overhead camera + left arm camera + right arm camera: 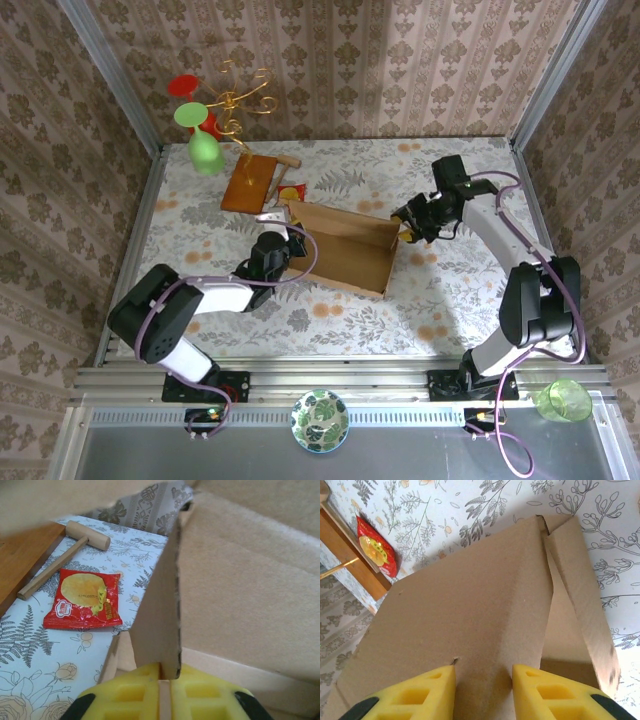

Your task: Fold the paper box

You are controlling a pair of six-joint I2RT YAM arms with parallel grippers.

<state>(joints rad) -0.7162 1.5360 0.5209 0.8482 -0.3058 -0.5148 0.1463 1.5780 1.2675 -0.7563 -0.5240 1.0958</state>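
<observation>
Jaws, as we list them: left gripper pinching the paper box by a flap, right gripper spread astride a panel; left wrist view adds mallet, red packet.

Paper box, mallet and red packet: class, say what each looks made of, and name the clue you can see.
The paper box looks like matte brown corrugated cardboard; a cut edge shows fluting. The mallet seems to be pale, unvarnished wood with faint grain. The red packet is probably plastic or foil film: glossy, crinkled, catching highlights.

Left arm low, jaws nearly together; right arm outstretched, jaws apart.
</observation>
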